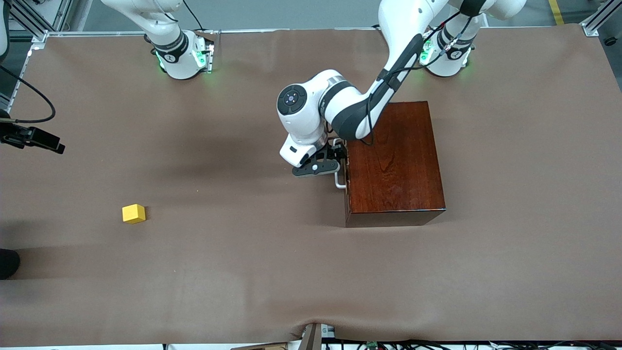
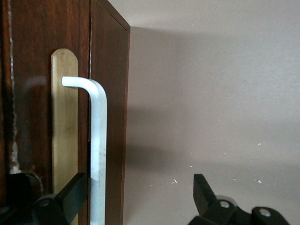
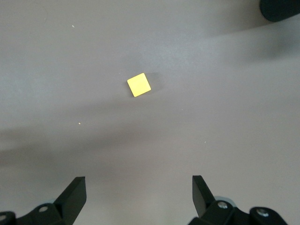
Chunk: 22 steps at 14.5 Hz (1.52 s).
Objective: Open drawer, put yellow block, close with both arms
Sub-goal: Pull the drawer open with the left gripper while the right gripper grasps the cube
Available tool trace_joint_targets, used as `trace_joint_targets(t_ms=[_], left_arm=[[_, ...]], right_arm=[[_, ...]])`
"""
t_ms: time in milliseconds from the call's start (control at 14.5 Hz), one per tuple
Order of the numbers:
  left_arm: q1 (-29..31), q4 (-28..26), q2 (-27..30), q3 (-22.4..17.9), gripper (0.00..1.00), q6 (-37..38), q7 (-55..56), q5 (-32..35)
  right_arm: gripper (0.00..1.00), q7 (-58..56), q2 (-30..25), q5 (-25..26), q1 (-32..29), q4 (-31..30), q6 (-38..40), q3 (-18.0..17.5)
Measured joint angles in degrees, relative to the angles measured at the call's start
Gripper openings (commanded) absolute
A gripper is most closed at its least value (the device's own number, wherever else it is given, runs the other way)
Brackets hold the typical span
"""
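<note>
The reddish-brown wooden box (image 1: 396,160) stands toward the left arm's end of the table. Its drawer is shut, with the dark front (image 2: 110,70) facing the right arm's end. My left gripper (image 1: 334,156) is open at the white handle (image 1: 338,182). In the left wrist view the handle (image 2: 98,140) lies between the open fingers (image 2: 75,190), close to one of them and not clamped; the gripper (image 2: 139,190) is level with it. The yellow block (image 1: 133,213) sits on the cloth toward the right arm's end. My right gripper (image 3: 138,190) is open and empty, high over the block (image 3: 139,85); the front view shows it at the left edge.
A brass plate (image 2: 63,122) backs the handle. My black right gripper (image 1: 31,137) juts in at the table edge by the right arm's end. A dark round object (image 1: 7,262) lies at that same edge, nearer the front camera. Brown cloth (image 1: 243,253) covers the table.
</note>
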<state>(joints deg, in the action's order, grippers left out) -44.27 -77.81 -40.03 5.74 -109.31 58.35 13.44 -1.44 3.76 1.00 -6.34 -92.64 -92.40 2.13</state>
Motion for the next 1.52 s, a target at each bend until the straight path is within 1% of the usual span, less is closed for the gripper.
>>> trace_joint_targets(t_ms=[346, 622, 760, 968, 1037, 1175, 1313, 1521], left_arm=[[-1.5, 0.0, -0.8, -0.1, 1.0, -0.5, 0.8, 0.1], [-3.4, 1.6, -2.2, -0.2, 1.0, -6.3, 5.2, 0.2], [-4.2, 1.7, -2.5, -0.6, 1.0, -8.9, 6.0, 0.5], [-5.4, 1.8, -3.1, -0.6, 1.0, -15.4, 6.2, 0.5], [-5.7, 2.1, -3.4, -0.4, 1.0, -18.4, 6.4, 0.5], [-6.7, 2.9, -4.1, -0.3, 1.0, -23.8, 7.0, 0.5], [-7.5, 3.3, -4.8, -0.2, 1.0, -28.2, 7.4, 0.5], [-7.8, 3.8, -5.1, -0.3, 1.0, -30.0, 7.4, 0.4]], right_arm=[[1.0, -3.2, 1.0, 0.0, 0.0, -0.6, -1.3, -0.2], [1.0, -4.9, 1.5, 0.0, 0.1, -2.2, -2.9, -0.4], [1.0, -5.1, 1.5, 0.0, 0.1, -4.8, -6.7, -0.6], [1.0, -6.7, 2.9, 0.0, 0.1, -12.1, -17.5, -0.8], [1.0, -7.6, 4.3, 0.0, 0.1, -14.6, -21.7, -0.8], [1.0, -8.7, 8.6, 0.0, 0.1, -17.4, -28.4, -0.7], [1.0, -9.1, 14.5, 0.0, 0.1, -18.0, -35.5, -0.8], [1.0, -9.3, 22.5, 0.0, 0.1, -17.9, -44.0, -0.8]])
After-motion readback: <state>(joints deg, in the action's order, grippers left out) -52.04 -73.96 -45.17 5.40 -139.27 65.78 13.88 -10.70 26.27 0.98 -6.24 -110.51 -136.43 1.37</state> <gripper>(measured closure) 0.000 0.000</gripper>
